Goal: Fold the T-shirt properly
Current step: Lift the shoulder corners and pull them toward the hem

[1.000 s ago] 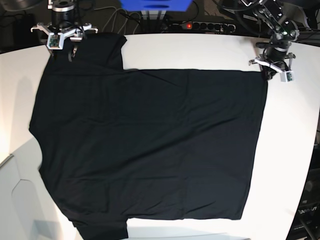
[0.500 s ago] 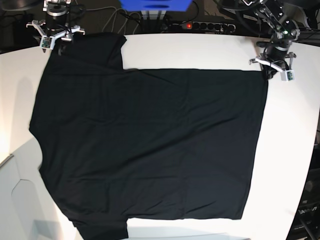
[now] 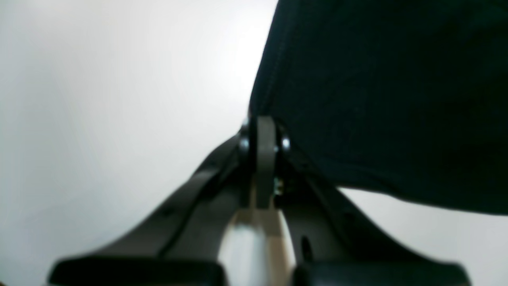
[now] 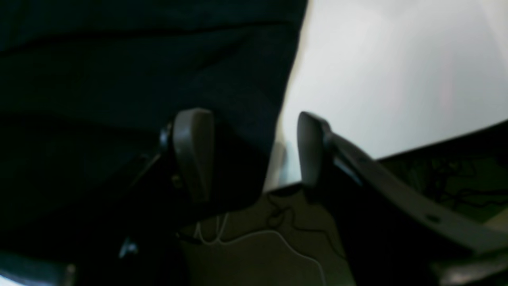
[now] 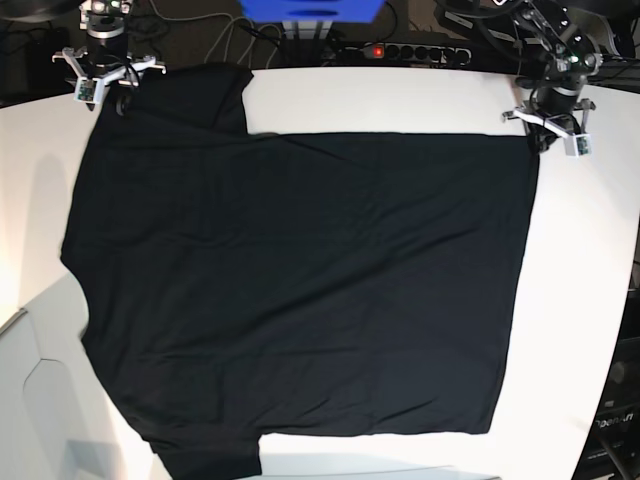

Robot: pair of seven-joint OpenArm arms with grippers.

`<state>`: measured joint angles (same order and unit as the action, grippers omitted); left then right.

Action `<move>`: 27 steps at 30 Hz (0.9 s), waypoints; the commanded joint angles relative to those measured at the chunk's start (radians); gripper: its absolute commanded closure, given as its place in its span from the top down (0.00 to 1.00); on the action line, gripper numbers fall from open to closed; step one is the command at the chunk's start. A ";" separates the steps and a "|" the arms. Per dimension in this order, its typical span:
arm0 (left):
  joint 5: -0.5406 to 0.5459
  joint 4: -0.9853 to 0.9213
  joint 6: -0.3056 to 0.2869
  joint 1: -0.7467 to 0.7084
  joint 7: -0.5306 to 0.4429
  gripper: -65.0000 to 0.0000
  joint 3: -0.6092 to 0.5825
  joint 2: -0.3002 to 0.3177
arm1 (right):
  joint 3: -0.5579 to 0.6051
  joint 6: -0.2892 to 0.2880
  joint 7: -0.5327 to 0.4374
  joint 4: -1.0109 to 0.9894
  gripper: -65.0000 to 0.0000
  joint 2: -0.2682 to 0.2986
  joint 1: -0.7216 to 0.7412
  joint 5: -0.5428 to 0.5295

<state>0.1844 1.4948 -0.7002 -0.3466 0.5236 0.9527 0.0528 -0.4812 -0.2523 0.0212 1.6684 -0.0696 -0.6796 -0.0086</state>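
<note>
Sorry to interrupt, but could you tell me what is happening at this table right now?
A two-armed robot is working on a large black cloth T-shirt spread flat, plain side up, on the white table. The left gripper is shut on the shirt's far hem corner. The right gripper is open at the far sleeve, one finger over the cloth and one past its edge, gripping nothing. No fold has been made yet.

Parted fingers [image 4: 194,151] — T-shirt [image 4: 139,67] edge between
</note>
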 commanded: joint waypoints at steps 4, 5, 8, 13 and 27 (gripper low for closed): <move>-0.009 0.014 0.002 -0.010 0.008 0.00 0.004 0.012 | -0.044 -0.058 -0.011 -0.017 0.52 -0.016 0.008 0.002; -0.009 0.014 0.002 -0.012 0.008 0.00 0.004 0.012 | -0.046 -0.061 -0.011 -0.020 0.52 -0.017 0.008 0.002; -0.009 0.014 0.002 -0.012 0.008 0.00 0.004 0.012 | -0.041 -0.066 -0.011 -0.020 0.52 -0.017 0.002 0.002; -0.009 0.014 0.002 -0.012 0.008 0.00 0.004 0.012 | -0.040 -0.068 -0.011 -0.020 0.40 -0.022 -0.001 0.002; -0.004 0.016 0.002 -0.013 0.008 0.00 0.005 0.011 | -0.046 -0.068 -0.011 0.059 0.00 -0.029 -0.002 0.002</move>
<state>0.1848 1.4979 -0.7002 -0.3511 0.5236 0.9531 0.0528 -0.5194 -0.3153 0.0402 1.7069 -0.1001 -0.6731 0.0002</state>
